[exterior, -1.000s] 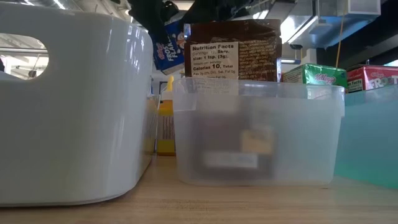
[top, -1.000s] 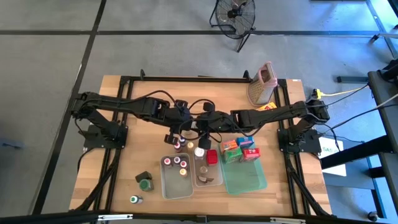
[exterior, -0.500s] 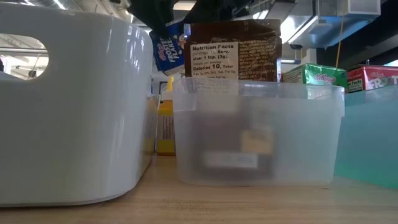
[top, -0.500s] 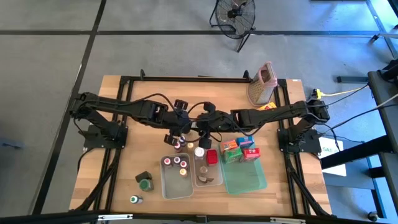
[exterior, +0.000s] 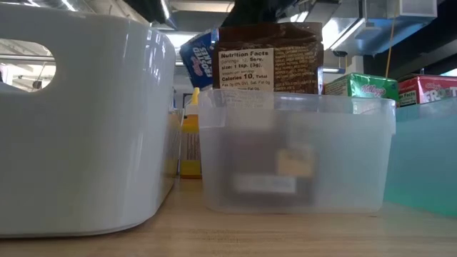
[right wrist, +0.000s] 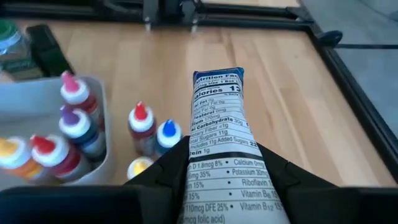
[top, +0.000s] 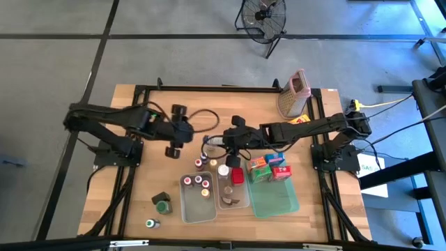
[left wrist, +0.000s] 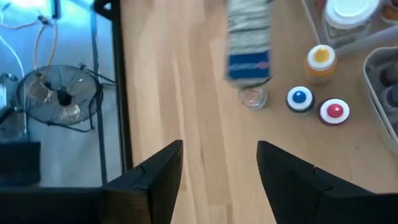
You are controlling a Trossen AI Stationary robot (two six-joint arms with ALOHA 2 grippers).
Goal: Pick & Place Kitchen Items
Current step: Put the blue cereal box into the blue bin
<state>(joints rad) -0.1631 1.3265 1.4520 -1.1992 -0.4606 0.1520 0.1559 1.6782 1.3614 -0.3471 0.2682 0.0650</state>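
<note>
Right gripper [right wrist: 214, 171] clamps your blue carton [right wrist: 216, 118] above the bottles [right wrist: 140, 121], left gripper [left wrist: 217, 158] half open, empty, well left.

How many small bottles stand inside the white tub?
4, all in the white tub's end nearer the arms: red-capped bottle, purple-capped bottle, yellow-capped bottle, second red-capped bottle. None looks hidden.
</note>
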